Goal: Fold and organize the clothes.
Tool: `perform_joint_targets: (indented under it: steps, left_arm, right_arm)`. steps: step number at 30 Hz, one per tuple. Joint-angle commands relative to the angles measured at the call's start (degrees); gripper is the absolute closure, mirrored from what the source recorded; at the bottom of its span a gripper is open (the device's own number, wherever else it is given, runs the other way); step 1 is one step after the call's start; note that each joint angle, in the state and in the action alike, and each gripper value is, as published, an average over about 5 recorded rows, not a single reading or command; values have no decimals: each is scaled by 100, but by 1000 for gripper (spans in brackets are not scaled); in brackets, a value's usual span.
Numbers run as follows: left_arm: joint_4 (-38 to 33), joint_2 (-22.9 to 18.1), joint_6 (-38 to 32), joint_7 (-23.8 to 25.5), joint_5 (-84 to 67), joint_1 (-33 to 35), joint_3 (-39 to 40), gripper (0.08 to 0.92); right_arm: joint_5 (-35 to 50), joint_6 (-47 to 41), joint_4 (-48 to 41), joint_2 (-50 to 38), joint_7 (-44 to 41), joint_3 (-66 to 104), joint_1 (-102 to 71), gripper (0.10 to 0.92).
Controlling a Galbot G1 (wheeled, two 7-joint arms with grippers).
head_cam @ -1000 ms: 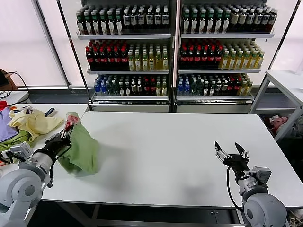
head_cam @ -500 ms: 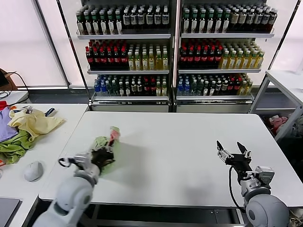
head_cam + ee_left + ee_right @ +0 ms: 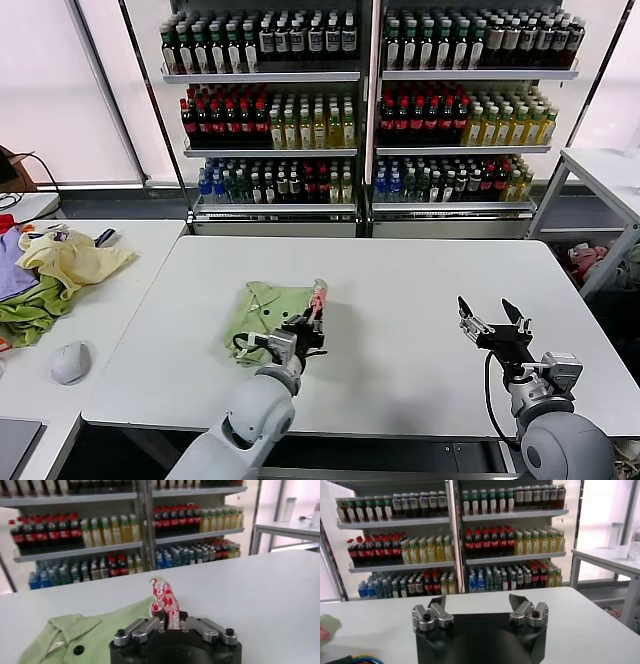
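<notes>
The light sage-green shirt [image 3: 258, 305] lies mostly flat on the white table [image 3: 420, 270], left of the middle, its collar and a dark button [image 3: 78, 649] showing in the left wrist view. A fold bearing the red-and-white graphic [image 3: 165, 597] sticks up from the shirt's right side. My left gripper [image 3: 312, 320] is opening on that fold, the printed fabric still between its fingertips [image 3: 168, 617]. My right gripper [image 3: 492, 318] hovers over the table's front right, open and holding nothing [image 3: 479, 605].
A heap of pale yellow, green and purple garments [image 3: 55, 270] lies on the side table at the left, with a grey rounded object [image 3: 70, 362] near its front. Bottle shelves [image 3: 360, 110] stand behind the table. Another white table [image 3: 610, 170] stands at the far right.
My left gripper has carried the shirt from the table's left edge toward the middle, and the shirt now rests on the table. The right arm has barely moved.
</notes>
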Motion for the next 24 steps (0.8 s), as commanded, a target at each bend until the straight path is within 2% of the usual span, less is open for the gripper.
perform_joint_targets:
  steps: [1,5,10,16,19,24]
  left_arm:
    - [-128,-345,-513,-18,-93,196,178,656]
    - [-827,-183,-573,-21,-744,752,-315,544]
    - [-1613,190,-959,-1,-486,1573,-1084,397]
    - [-2005,481,-1360,-92,-77,2599,-2278,229]
    - [-2043,505,-1576,-226,95,2963,-2661,186]
    - [-2104,396,-1804,-349,362,3302,-2993,177]
  right_arm:
    - [-82,25,-12,42,1,-246,91,203]
    - [-204,74,-105,137,34,-629,243,203]
    - [-516,115,-356,385,140,-1544,560,203]
    - [-956,229,-1211,970,437,-2648,983,203]
    - [-1162,322,-1663,1288,545,-2990,1069,203]
    - [-1481,441,-2366,1789,717,-3436,1238,203]
